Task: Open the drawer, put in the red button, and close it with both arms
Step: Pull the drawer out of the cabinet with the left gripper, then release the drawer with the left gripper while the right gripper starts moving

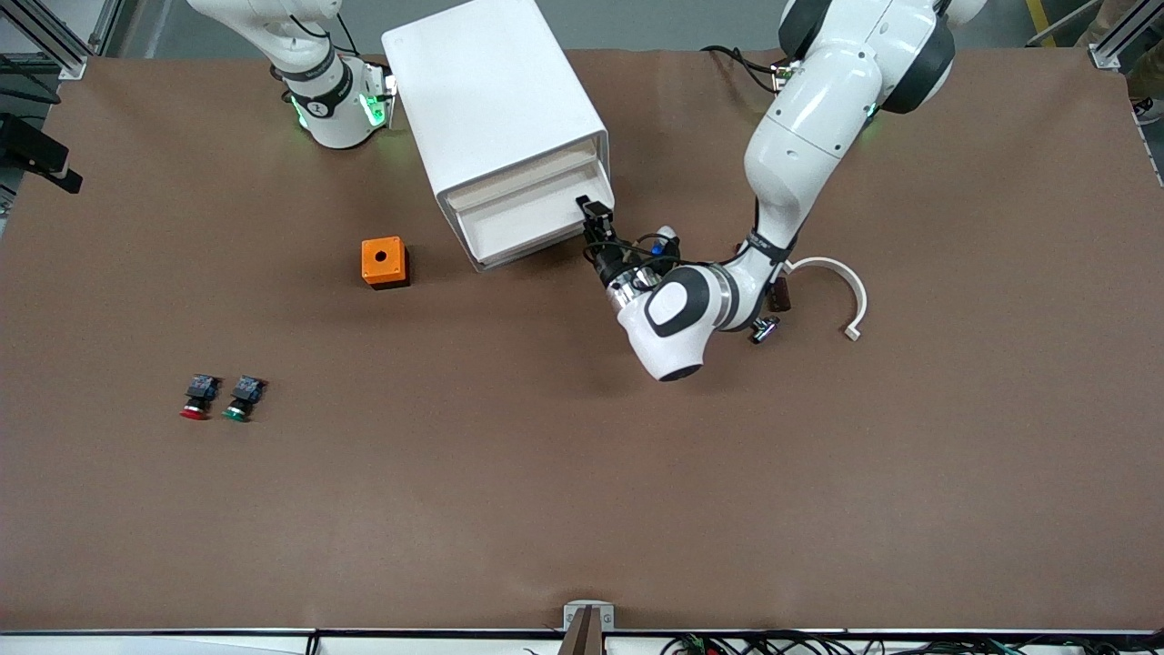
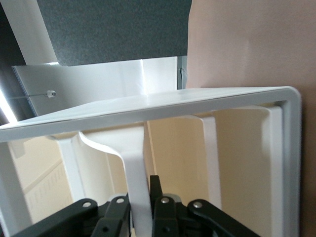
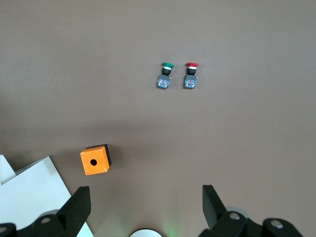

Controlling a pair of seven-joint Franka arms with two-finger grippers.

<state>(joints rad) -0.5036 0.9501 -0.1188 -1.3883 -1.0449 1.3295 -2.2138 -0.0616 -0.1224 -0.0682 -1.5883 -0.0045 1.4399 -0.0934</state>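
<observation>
Drawer (image 1: 532,223): in the white cabinet (image 1: 491,100), front facing the camera, slightly pulled out.
Left hand (image 1: 596,216): clamped on the drawer's front handle (image 2: 136,173).
Red button (image 1: 196,398): on the worktop (image 1: 582,473) toward the right arm's end, just beside the green button (image 1: 243,399).
Right hand (image 3: 145,207): fingers spread wide, holding nothing, above the worktop near the orange box (image 1: 384,262).

On my feed there's a small orange box (image 1: 385,262) with a hole in its top, sitting on the brown table (image 1: 582,509). A green-capped button (image 1: 244,399) lies nearer the front camera than that box, toward the right arm's end. A white curved bracket (image 1: 841,291) rests toward the left arm's end.
</observation>
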